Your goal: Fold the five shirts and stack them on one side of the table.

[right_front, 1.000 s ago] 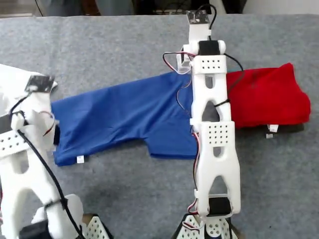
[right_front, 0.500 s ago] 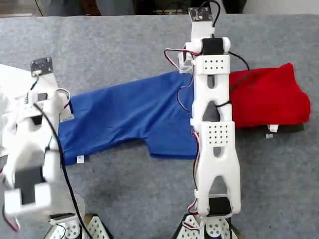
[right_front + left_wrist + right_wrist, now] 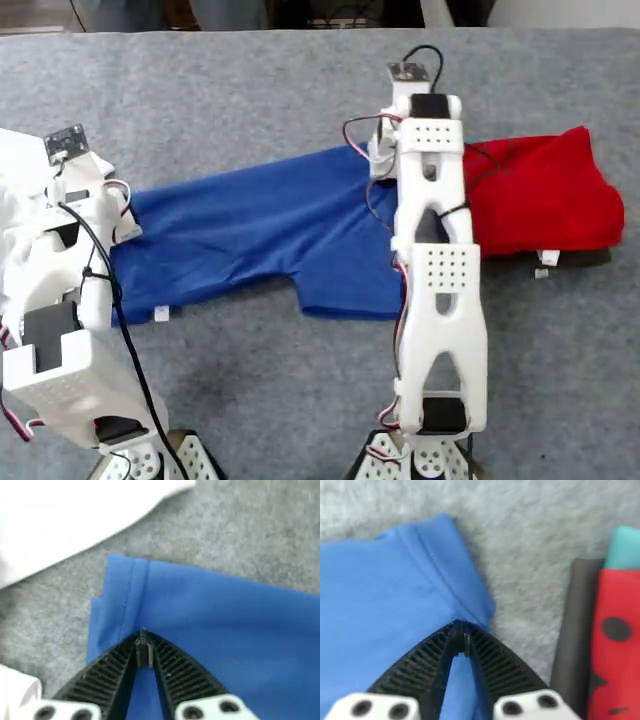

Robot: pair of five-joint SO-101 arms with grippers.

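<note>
The right arm (image 3: pixel 437 290) has drawn back toward its base since the earlier frames, and the left arm (image 3: pixel 60 300) has resettled over the left end of the blue shirt (image 3: pixel 250 225). That shirt lies spread flat across the middle of the grey tabletop (image 3: pixel 250 90). The left jaws are pressed together, empty, on the cloth near its left end. The right jaws are shut empty over the cloth at the right end, near the stack. There a red shirt (image 3: pixel 540 195) lies folded on a dark shirt (image 3: pixel 580 258), with a teal edge (image 3: pixel 622 547) beside the red. White cloth (image 3: pixel 15 165) lies at the left edge, near the blue hem but apart from it
</note>
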